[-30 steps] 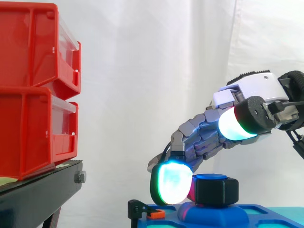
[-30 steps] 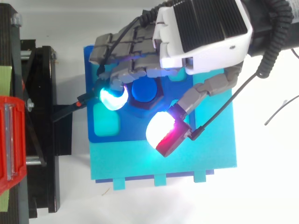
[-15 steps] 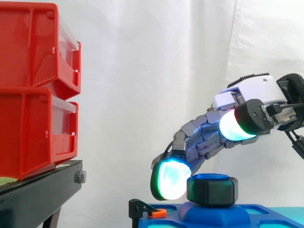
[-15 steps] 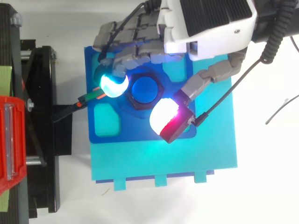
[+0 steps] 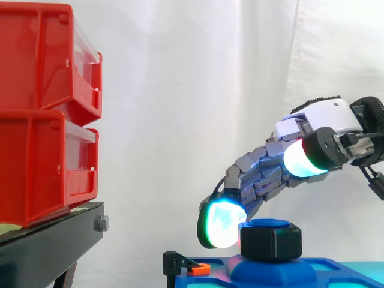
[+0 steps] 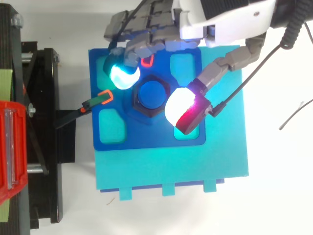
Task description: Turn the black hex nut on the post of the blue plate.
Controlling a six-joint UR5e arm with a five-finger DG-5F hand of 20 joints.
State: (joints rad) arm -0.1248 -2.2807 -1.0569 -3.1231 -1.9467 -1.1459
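Note:
The black hex nut (image 6: pixel 142 108) sits on the blue post (image 6: pixel 152 94) in the middle of the blue plate (image 6: pixel 146 137). In the side view the nut (image 5: pixel 270 240) stands on the post's raised base. My hand (image 6: pixel 225 14) reaches over it from the far right, fingers loosely extended. A cyan-glowing fingertip (image 6: pixel 123 76) lies close against the nut's far-left corner, level with the nut (image 5: pixel 219 223). The thumb pad (image 6: pixel 182 108), white and red, hovers over the nut's right side and is held well above it (image 5: pixel 306 159). Nothing is pinched.
Red bins (image 5: pixel 42 108) stand stacked on a black stand (image 5: pixel 48 240) at the left. A black clamp with an orange tip (image 6: pixel 95 100) reaches from the stand to the plate's left edge. The plate rests on a cyan board (image 6: pixel 171 166).
The hand has drawn back toward the top edge of the top view. Its cyan fingertip slid from the nut's left side to its far-left corner, and the thumb moved up beside the nut.

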